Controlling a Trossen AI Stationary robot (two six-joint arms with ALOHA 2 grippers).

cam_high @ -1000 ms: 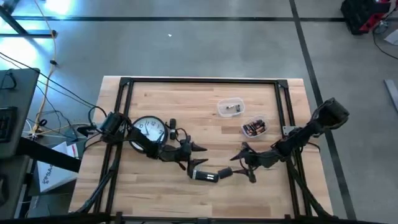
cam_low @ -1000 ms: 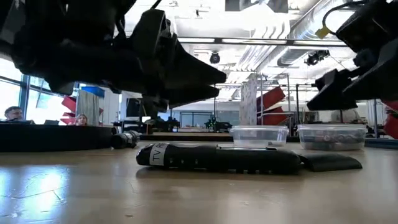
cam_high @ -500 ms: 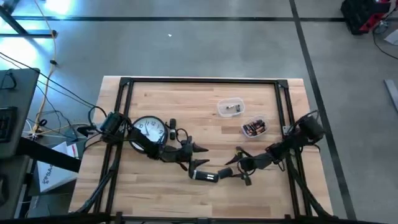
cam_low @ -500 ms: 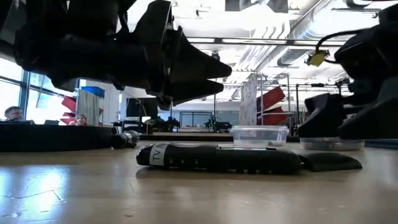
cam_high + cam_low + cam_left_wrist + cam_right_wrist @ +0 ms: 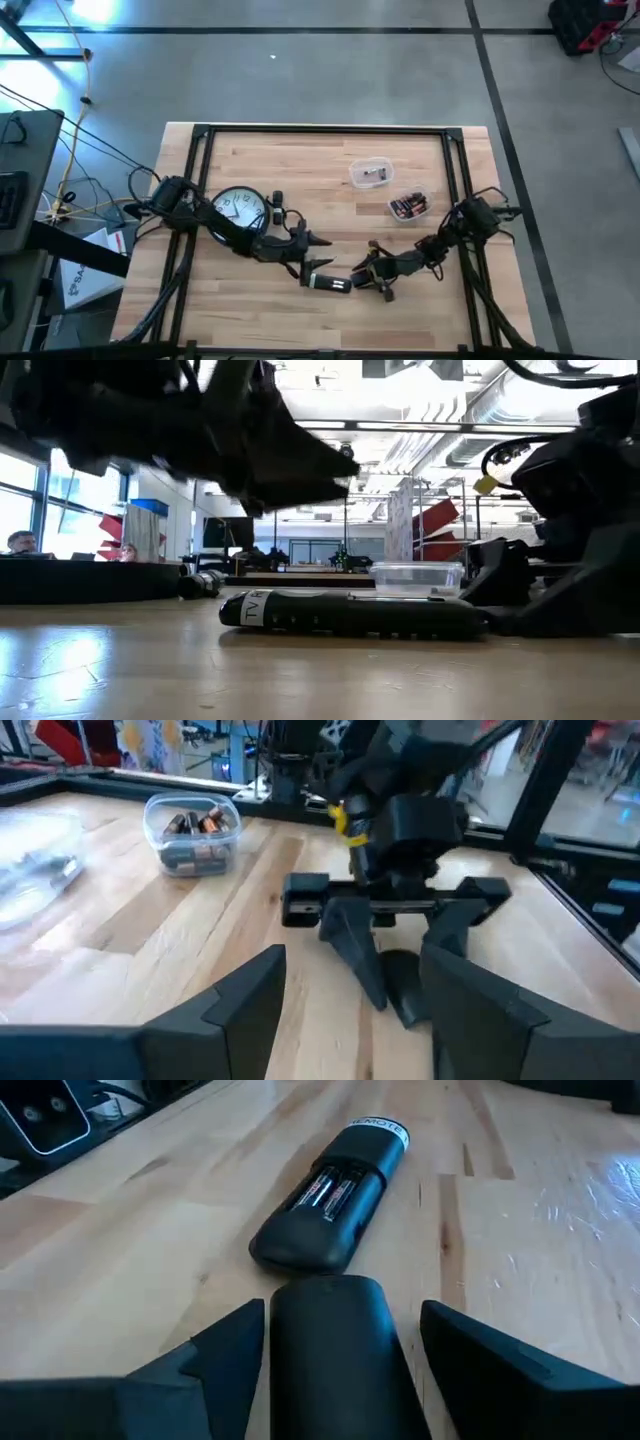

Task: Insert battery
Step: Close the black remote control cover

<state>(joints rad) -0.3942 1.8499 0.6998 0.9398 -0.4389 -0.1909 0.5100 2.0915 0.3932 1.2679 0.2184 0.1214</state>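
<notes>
On the light butcher-block wooden table (image 5: 330, 200), near its front edge, the black plastic remote control (image 5: 335, 1198) is lying face down with its battery bay uncovered.

- Progress: two batteries (image 5: 328, 1186) are sitting side by side in the bay, so the loading looks done. The loose black battery cover (image 5: 335, 1345), a smooth, rounded slab with a dull sheen, is lying flat just beside the remote's end; closing the bay appears to be what is left.
- Right gripper (image 5: 335, 1355): resting low at the table, fingers spread wide to either side of the cover, not yet gripping it.
- Left gripper (image 5: 350, 1005): hanging just above the remote's other end, jaws wide and holding nothing.
- Stock: a clear plastic tub of spare batteries (image 5: 408, 206), with copper-coloured ends showing, is standing well apart toward the right; a second clear tub (image 5: 371, 173) is sitting behind it.
- Other: a round white-faced wall clock (image 5: 240, 208) is lying flat under the left arm.
</notes>
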